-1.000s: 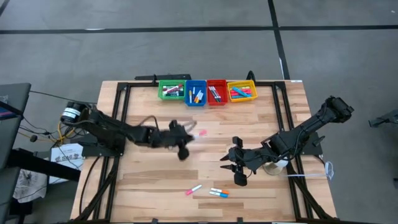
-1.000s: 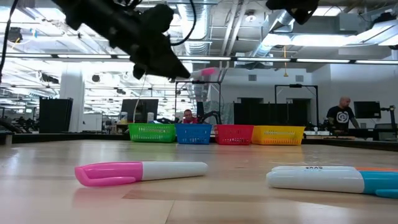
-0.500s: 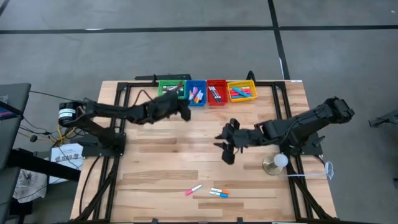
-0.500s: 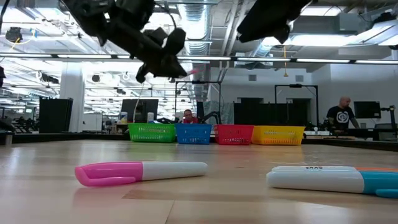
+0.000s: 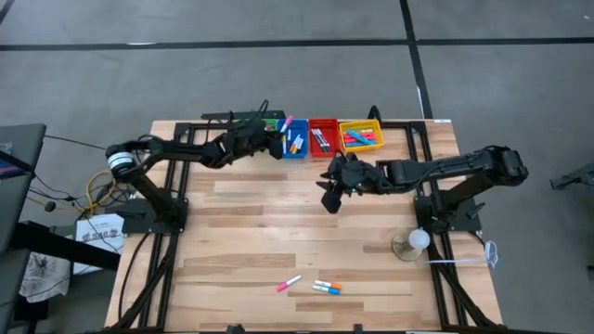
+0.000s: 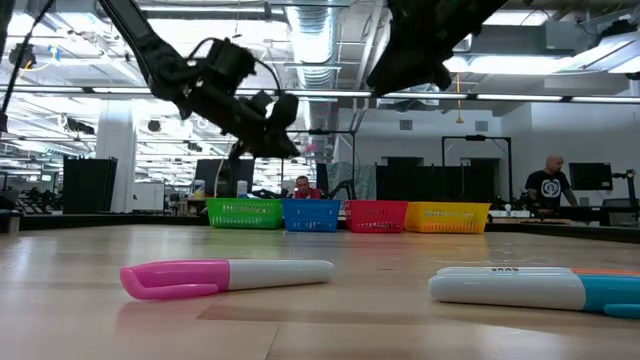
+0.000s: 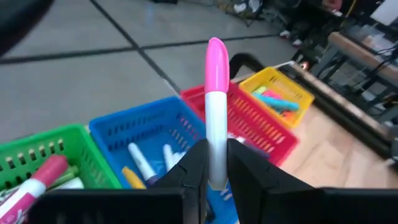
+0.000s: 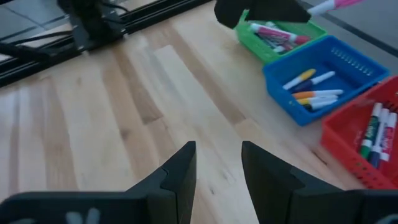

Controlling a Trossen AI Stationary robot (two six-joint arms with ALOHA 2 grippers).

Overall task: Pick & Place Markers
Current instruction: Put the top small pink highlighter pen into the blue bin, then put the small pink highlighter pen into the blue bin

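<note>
Left gripper (image 5: 275,141) clenched on a pink-capped marker (image 7: 216,106), held upright between the fingers, cap pointing away from the wrist, up at the top centre of the high view over the blue bin (image 5: 293,139) — presumably poised so the pen can drop in among those already lying there. Carried here from mid-table, where a second ago the same gripper hung with the pen at centre frame. Right gripper (image 5: 331,197) just right of centre in the high view, fingers parted with nothing between them, above bare wood; likely waiting clear of the bins while the drop is made. Shifted up and toward the bin row from lower right over the last second. Green bin (image 5: 252,128), red bin (image 5: 322,135) and yellow bin (image 5: 361,135) flanking the blue one. Three loose markers (image 5: 314,285) unmoved at lower centre, not yet collected.
</note>
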